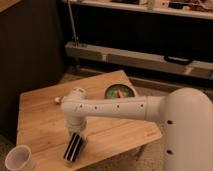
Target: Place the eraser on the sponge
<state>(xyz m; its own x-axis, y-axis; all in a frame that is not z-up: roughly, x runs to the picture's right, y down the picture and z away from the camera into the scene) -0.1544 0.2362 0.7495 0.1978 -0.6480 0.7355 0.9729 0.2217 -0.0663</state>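
Note:
My white arm reaches in from the right across the wooden table. Its gripper points down near the table's front edge. The eraser, a long black block with pale stripes, is tilted at the gripper, which is opening. The lower end of the eraser sits over the table top, short of the front edge. The sponge is not in view; it may be hidden behind the arm.
A white cup stands at the front left corner of the table. A green bowl holding something orange sits at the far right. A small pale object lies behind the wrist. Dark shelving runs along the back.

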